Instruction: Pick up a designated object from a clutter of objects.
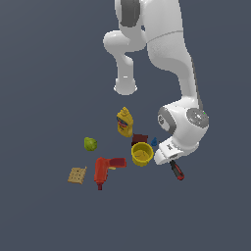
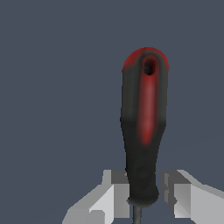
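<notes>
Straddling the slim red-and-black screwdriver [image 2: 144,131], the pale blocky gripper [image 2: 146,197] has both fingers [image 2: 111,192] just beside the matte handle's narrow end; contact unclear, so grip can't be told. Screwdriver lies right of the smooth yellow cup [image 1: 142,153] in exterior view.

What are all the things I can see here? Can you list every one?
screwdriver: one, red and black, between the pincer's fingers, at the exterior view's right of the pile
mustard bottle: one, yellow, at the back of the pile
cup: one, yellow, beside the arm's end
block: one, dark red, behind the cup
small piece: one, blue, beside the block
pear: one, green, on the exterior view's left
drill: one, red, in front
cracker square: one, tan, farthest left
pincer: one, grey-white, fingers either side of the handle
arm: one, white
</notes>
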Robot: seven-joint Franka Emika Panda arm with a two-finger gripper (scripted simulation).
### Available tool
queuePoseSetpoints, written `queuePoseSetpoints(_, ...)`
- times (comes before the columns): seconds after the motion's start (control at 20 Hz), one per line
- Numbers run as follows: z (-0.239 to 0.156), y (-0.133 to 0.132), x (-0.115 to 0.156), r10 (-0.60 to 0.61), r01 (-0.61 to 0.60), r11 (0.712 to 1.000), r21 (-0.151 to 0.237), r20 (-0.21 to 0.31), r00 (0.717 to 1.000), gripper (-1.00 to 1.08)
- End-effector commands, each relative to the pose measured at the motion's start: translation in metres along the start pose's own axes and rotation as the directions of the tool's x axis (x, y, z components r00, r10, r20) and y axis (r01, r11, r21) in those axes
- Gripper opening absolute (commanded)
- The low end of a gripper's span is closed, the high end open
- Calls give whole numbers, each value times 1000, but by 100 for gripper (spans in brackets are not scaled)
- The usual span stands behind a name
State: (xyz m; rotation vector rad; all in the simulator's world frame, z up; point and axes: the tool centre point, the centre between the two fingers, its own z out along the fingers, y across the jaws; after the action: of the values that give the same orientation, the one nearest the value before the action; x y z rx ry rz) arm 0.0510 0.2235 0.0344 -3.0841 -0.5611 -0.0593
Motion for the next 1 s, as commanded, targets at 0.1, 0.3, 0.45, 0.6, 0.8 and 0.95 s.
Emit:
queuePoseSetpoints(0.1, -5, -2, -2, -1, 1, 1000, 1, 1, 1000, -100)
queuePoseSetpoints(0.3, -17, -3, -6, -1, 1, 1000, 0, 3, 1000, -100)
queuePoseSetpoints(0.45, -31, -4, -11, -1, 1, 1000, 0, 4, 1000, -100)
queuePoseSetpoints(0.6, -49, -6, -16, -1, 1, 1000, 0, 6, 1000, -100)
queuePoseSetpoints(0.8, -80, -10, -26, 0, 0, 1000, -1, 9, 1000, -100)
queuePoseSetpoints(0.95, -108, -13, -35, 0, 0, 1000, -1, 12, 1000, -100)
